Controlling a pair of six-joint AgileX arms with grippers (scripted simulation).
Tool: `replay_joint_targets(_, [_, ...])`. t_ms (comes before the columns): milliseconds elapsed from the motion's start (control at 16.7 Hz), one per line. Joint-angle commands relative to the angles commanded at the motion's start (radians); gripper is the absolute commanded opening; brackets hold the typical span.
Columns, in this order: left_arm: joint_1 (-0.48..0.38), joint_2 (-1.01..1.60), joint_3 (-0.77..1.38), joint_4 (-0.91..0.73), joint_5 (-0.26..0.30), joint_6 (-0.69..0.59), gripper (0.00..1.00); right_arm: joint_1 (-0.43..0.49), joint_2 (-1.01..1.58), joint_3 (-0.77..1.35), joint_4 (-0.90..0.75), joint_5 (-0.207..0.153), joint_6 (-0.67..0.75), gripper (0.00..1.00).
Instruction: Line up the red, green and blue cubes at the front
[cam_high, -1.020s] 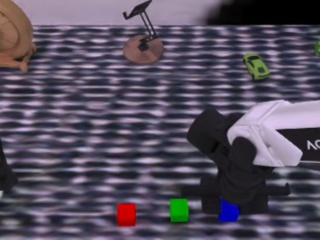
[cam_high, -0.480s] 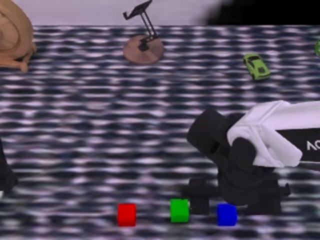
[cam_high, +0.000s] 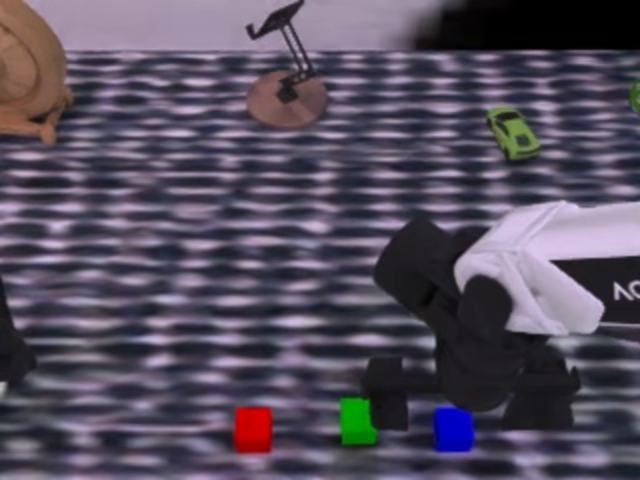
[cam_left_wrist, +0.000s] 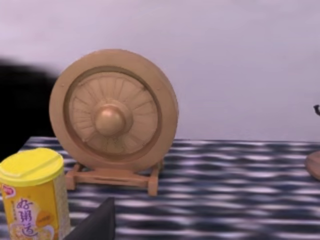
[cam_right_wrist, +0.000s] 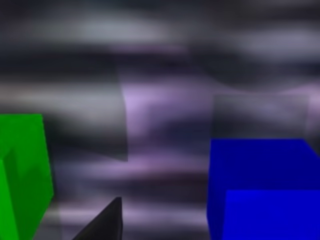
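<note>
Three cubes, one red cube (cam_high: 253, 429), one green cube (cam_high: 356, 421) and one blue cube (cam_high: 453, 429), line the counter's (cam_high: 180, 280) front edge. The right end effector (cam_high: 465, 405) stands spread wide and holds nothing, above the blue cube. The left end effector's state I cannot tell.

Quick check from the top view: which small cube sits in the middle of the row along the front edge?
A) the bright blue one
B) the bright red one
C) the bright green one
C: the small bright green cube sits between the small bright red cube on the left and the small bright blue cube on the right, with the right pincer open just behind the blue one.
</note>
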Motion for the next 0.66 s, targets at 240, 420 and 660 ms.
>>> replay_joint_targets(240, [0.000,0.000,0.000,0.000,0.000,0.000,1.00,0.005,-0.030,0.047,-0.076,0.000,0.002,1.00])
replay_joint_targets(420, [0.000,0.000,0.000,0.000,0.000,0.000,1.00,0.009,-0.082,0.111,-0.207,0.000,0.002,1.00])
replay_joint_targets(660, [0.000,0.000,0.000,0.000,0.000,0.000,1.00,0.011,-0.125,0.154,-0.278,0.000,-0.001,1.00])
